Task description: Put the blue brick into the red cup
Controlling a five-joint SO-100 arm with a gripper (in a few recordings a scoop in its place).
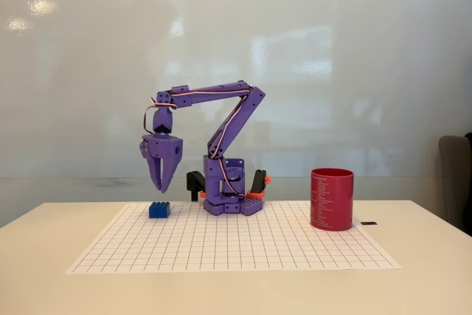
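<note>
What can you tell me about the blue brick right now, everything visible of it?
The blue brick is a small, bright blue toy block that looks like plastic, with studs visible along its top. It sits flat and upright on the white gridded mat, near the mat's back left corner in the fixed view, left of the purple arm's base. Nothing grips it: the end effector hangs just above it, tips pointing down, not touching. The red cup stands far to its right.

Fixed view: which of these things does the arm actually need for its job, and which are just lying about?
Needed:
blue brick
red cup
tool

Lying about:
grid mat
small black item behind the cup
chair at the right edge
</note>
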